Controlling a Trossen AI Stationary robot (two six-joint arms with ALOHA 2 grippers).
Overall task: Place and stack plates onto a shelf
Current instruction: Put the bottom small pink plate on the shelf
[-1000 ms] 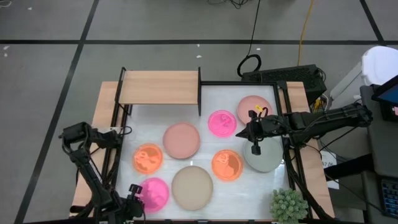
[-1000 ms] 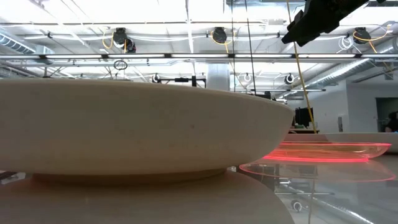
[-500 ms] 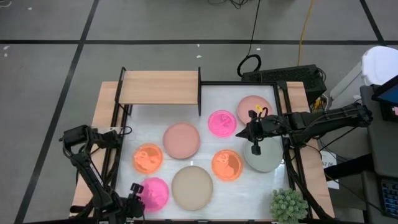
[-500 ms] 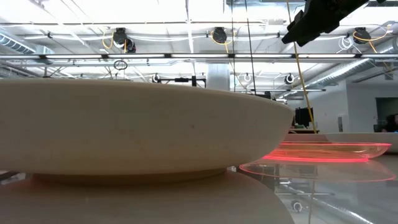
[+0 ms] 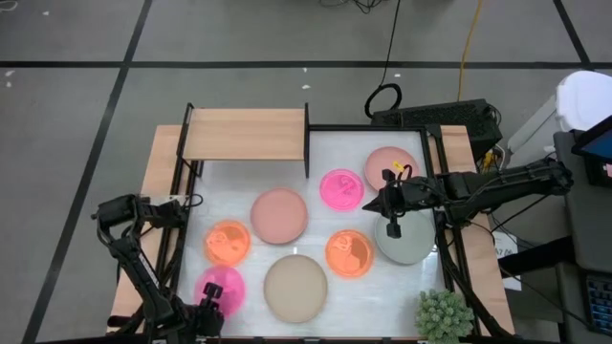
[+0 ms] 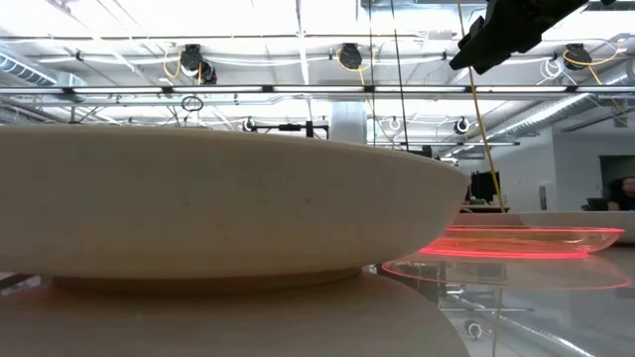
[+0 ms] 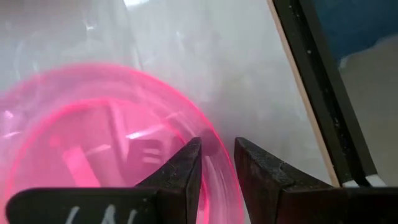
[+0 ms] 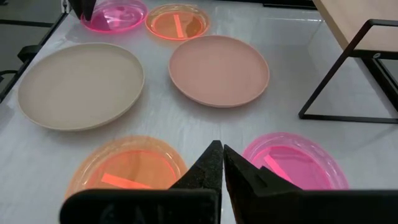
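Note:
My left gripper (image 5: 208, 308) is at the table's near left corner, part open at a small neon pink plate (image 5: 220, 289). My right gripper (image 5: 392, 229) hangs shut above the grey plate (image 5: 409, 244) on the right and touches nothing; its wrist view shows the shut fingertips (image 8: 222, 152) over bare table. The light-wood shelf (image 5: 244, 134) stands at the far left with nothing on it. On the table lie two orange plates (image 5: 228, 244) (image 5: 349, 253), another neon pink plate (image 5: 341, 189), two dusty-pink plates (image 5: 279, 215) (image 5: 390, 170) and a beige plate (image 5: 295, 287). My left gripper straddles the neon pink plate's rim (image 7: 214, 149) on the plate's near side, with one finger (image 7: 186, 168) inside the plate and the other (image 7: 258, 171) outside. The fingers come from the table's near side. The plate is not lifted clear.
A spiky green plant (image 5: 443, 313) stands at the near right corner. The black shelf frame (image 5: 307, 143) borders the far plates. In the low view the beige plate (image 6: 218, 208) fills the foreground, with an orange plate (image 6: 526, 241) behind it.
The neon pink plate at my left gripper has shifted toward the table's left edge, away from the beige plate, and the left gripper has moved a little with it. The right arm has stayed still.

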